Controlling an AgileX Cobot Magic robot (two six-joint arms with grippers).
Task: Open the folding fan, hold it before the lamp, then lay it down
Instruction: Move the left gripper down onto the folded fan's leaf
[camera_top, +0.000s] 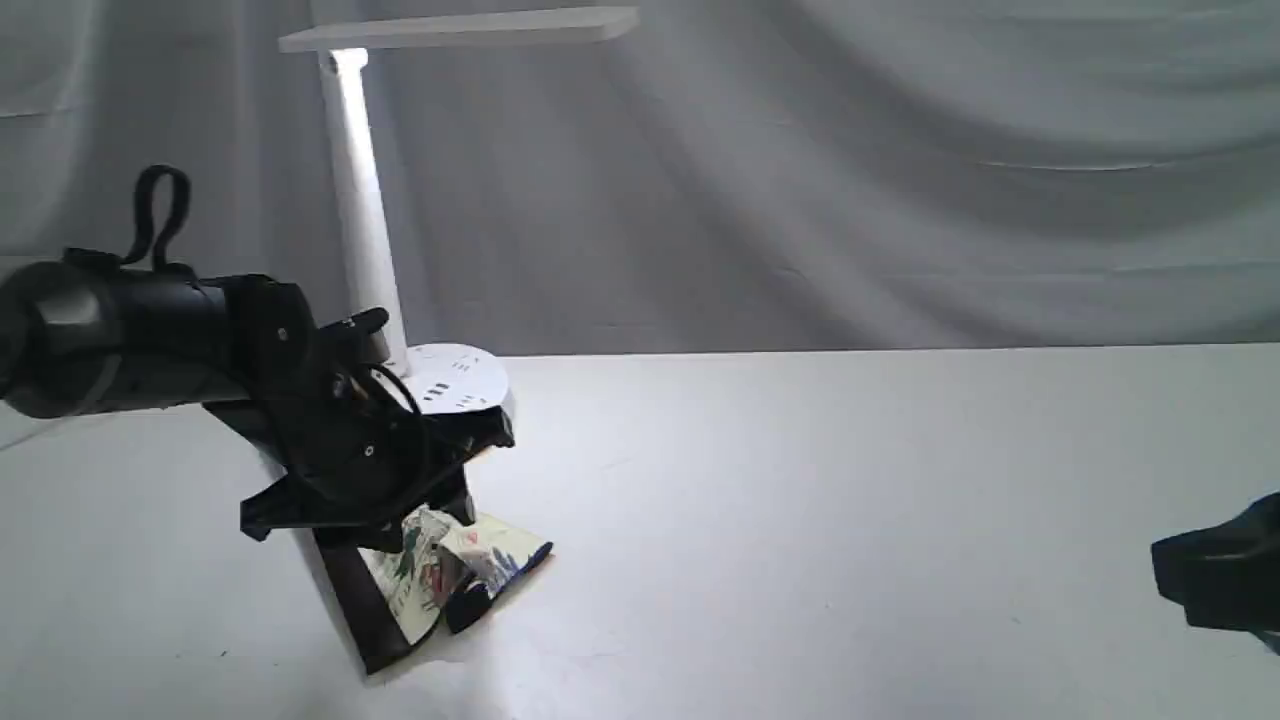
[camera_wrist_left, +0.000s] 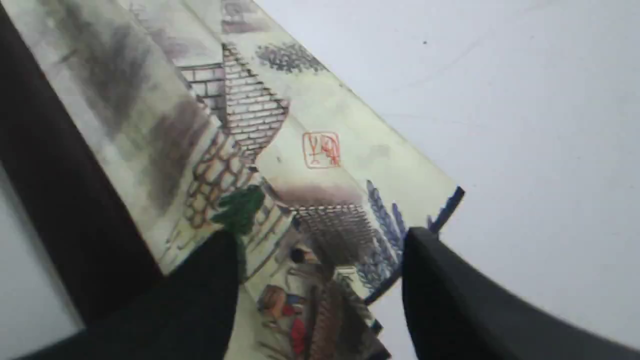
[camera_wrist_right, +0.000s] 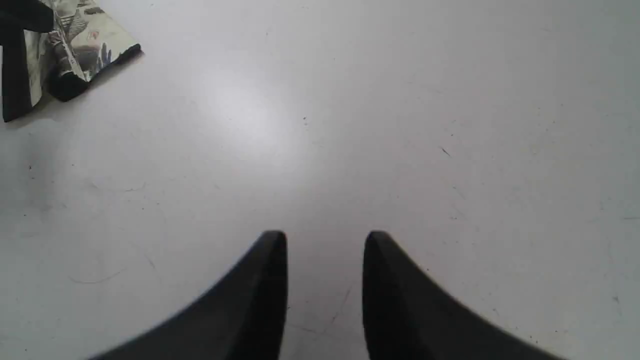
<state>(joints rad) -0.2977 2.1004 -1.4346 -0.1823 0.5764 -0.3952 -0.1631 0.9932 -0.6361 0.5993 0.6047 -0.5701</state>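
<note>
Left gripper (camera_wrist_left: 320, 235) poised wide over the barely opened folding fan (camera_top: 450, 580); right gripper (camera_wrist_right: 325, 237) idle and well apart.

On the white table (camera_top: 850, 520), the lamp (camera_top: 360, 200) stands just beyond the left gripper, with the fan lying on the near side of its base. The fan's long axis, marked by its dark outer rib (camera_wrist_left: 75, 210), runs slantwise away from the lamp. That rib lies outside one of the left fingers (camera_wrist_left: 200, 300), and the painted leaf fills the gap across to the other. The left jaws are spread wide, and I cannot tell whether they touch the paper. The left arm is much the nearer, so spreading the leaf looks like its job. The right fingers (camera_wrist_right: 270, 280) are parted a little over bare table and hold nothing, with the fan far out beyond their tips.
</note>
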